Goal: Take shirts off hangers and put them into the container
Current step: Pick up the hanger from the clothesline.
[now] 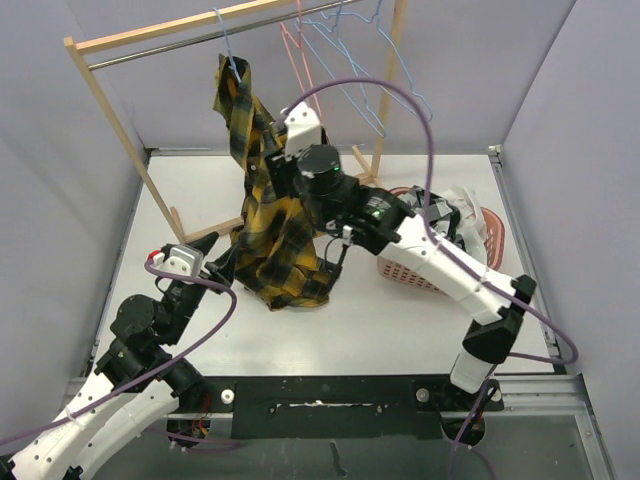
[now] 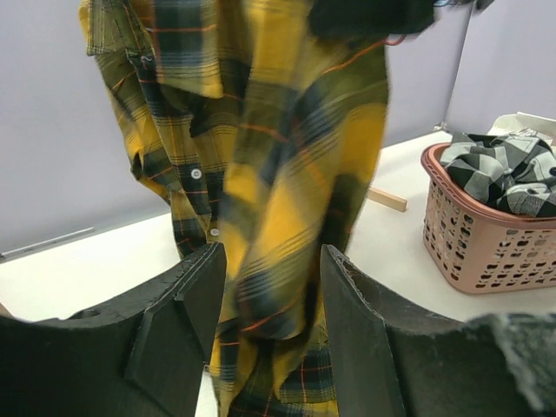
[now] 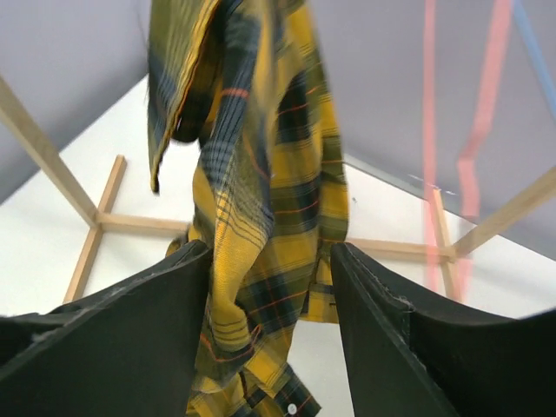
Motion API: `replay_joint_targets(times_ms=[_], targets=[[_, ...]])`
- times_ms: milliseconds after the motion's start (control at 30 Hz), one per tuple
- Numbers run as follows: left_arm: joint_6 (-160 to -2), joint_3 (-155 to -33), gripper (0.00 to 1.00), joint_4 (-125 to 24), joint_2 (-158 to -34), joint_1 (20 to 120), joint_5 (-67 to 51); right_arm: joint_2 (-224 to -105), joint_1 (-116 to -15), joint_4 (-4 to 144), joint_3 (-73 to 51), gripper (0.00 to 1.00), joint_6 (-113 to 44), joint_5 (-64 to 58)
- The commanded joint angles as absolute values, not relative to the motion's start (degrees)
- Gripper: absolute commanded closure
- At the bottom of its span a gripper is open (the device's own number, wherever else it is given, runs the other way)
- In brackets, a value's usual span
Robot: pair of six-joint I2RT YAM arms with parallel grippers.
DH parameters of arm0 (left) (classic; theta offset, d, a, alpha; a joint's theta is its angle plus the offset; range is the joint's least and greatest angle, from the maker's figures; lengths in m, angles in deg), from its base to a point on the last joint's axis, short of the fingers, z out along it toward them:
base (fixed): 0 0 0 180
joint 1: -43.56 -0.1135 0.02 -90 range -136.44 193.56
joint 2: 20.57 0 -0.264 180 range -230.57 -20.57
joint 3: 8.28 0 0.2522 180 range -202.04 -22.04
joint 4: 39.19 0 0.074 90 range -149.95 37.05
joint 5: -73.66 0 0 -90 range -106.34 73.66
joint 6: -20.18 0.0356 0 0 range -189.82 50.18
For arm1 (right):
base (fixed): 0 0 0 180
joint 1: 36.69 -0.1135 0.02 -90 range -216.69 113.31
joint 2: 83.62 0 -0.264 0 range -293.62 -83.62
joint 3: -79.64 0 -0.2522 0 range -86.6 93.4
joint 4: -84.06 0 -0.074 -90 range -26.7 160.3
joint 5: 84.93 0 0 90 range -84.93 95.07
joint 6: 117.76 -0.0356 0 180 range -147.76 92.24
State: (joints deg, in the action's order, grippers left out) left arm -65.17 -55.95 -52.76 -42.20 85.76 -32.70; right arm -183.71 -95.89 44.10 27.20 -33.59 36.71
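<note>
Left gripper (image 2: 274, 261), at nine o'clock in the overhead view, is half closed on a bunched fold of the plaid shirt (image 1: 265, 215). Right gripper (image 3: 271, 261), at centre, has its jaws apart around the shirt's middle, not yet pinching. The shirt hangs from a blue hanger (image 1: 228, 45) at eleven o'clock. The pink basket (image 1: 420, 272) sits at three o'clock. The cloth looks soft, light and floppy, so it is best gathered thickly near the collar.
</note>
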Motion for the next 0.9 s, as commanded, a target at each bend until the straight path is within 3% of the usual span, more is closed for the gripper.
replay_joint_targets(times_ms=[0,233,400,667,867], targets=[[-66.28,-58.16,0.54,-50.4,-42.79,85.36,-32.2,-175.16,-91.87,50.11,23.96,0.45,-36.23,31.68],[-66.3,-58.17,0.54,-50.46,-43.23,85.36,-32.47,-173.44,-80.21,50.7,23.46,0.5,-44.08,5.58],[-66.3,-58.16,0.54,-50.52,-43.51,85.34,-32.43,-177.05,-80.53,49.94,28.66,0.51,-44.3,-4.47],[-66.29,-58.19,0.54,-50.47,-43.47,85.31,-32.5,-182.71,-94.15,43.47,39.48,0.29,-34.71,13.08],[-66.3,-58.17,0.54,-50.5,-43.29,85.31,-32.6,-186.54,-98.76,44.73,42.49,0.26,-31.7,21.9]])
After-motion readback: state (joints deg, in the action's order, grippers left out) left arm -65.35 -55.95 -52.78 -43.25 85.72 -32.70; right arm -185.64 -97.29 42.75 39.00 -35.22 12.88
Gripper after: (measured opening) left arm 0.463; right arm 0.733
